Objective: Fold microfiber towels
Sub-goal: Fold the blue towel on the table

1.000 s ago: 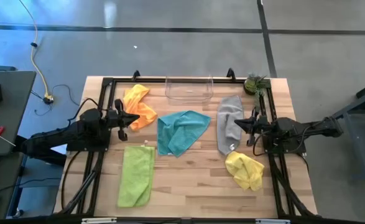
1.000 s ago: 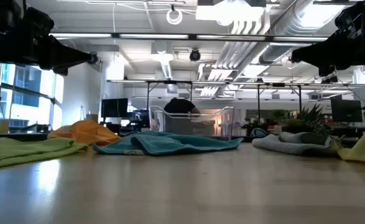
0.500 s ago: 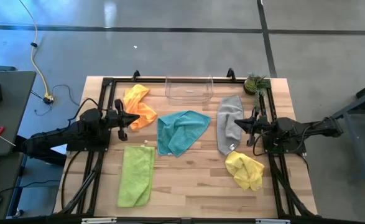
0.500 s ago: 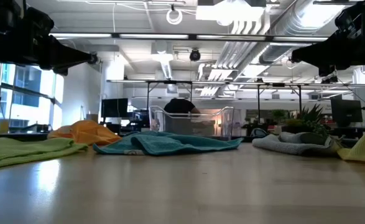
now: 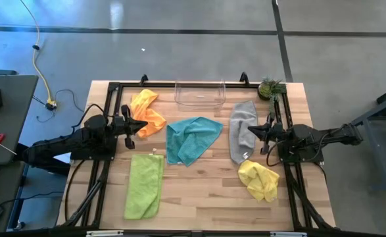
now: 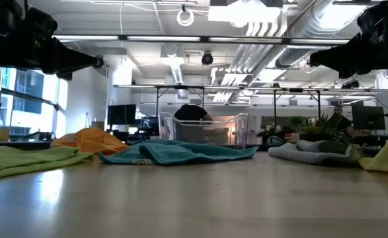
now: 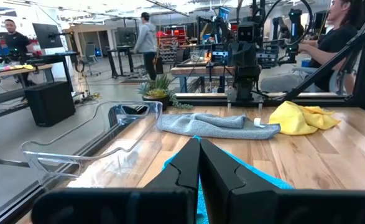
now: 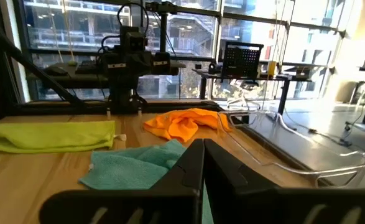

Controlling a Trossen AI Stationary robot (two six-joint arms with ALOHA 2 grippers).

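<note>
Five towels lie on the wooden table: orange [image 5: 146, 112] at the far left, teal [image 5: 191, 139] crumpled in the middle, grey [image 5: 242, 130] at the far right, yellow [image 5: 259, 180] crumpled at the near right, lime green [image 5: 144, 185] laid out long at the near left. My left gripper [image 5: 144, 125] is shut and empty, held above the table by the left edge of the orange towel; it also shows in its wrist view [image 7: 199, 155]. My right gripper [image 5: 250, 131] is shut and empty above the grey towel; it also shows in its wrist view [image 8: 203, 158].
A clear plastic bin [image 5: 200, 93] stands at the table's far edge, in the middle. A small potted plant [image 5: 269, 88] stands at the far right corner. Black frame rails [image 5: 105, 105] run along the table's left, right and far sides. Bare wood lies near the front edge.
</note>
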